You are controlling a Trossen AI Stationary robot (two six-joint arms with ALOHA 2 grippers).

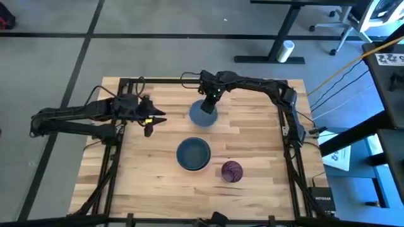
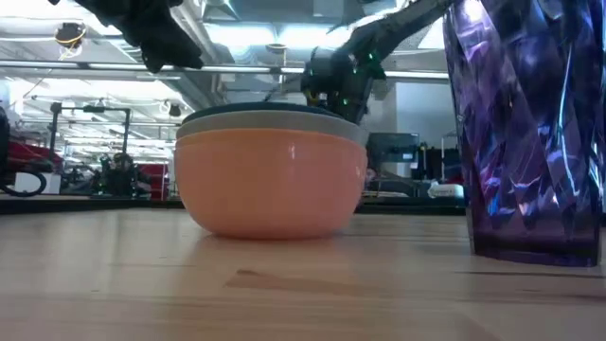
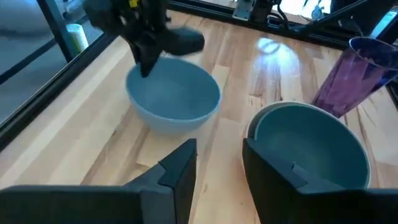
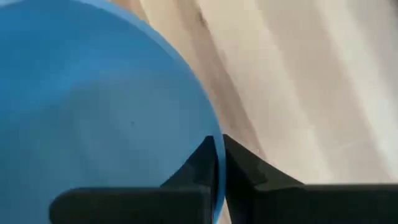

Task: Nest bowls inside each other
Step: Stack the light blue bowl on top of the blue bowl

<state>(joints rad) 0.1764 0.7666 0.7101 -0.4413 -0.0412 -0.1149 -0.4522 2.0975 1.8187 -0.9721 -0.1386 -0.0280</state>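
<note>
A light blue bowl (image 1: pixel 203 115) sits at the table's far middle, with my right gripper (image 1: pixel 209 99) shut on its rim. Nearer the front stands a stack of bowls: an orange bowl (image 2: pixel 270 180) at the bottom, a grey-beige one (image 2: pixel 270 125) in it, and a dark teal bowl (image 1: pixel 193 153) on top. My left gripper (image 1: pixel 149 126) hangs open over the table left of the blue bowl, holding nothing. The stack hides the blue bowl in the low view. My right gripper pinches the blue bowl's rim (image 4: pixel 217 155) on its far side, one finger inside the bowl and one outside. The fingers come from above, pointing down. Whether the bowl's base is off the table, I cannot tell.
A purple faceted cup (image 1: pixel 232 170) stands upright just right of the stack, near the front. A dark metal frame (image 1: pixel 189 81) runs along the table's edges. Bare wood lies to the left and the front left.
</note>
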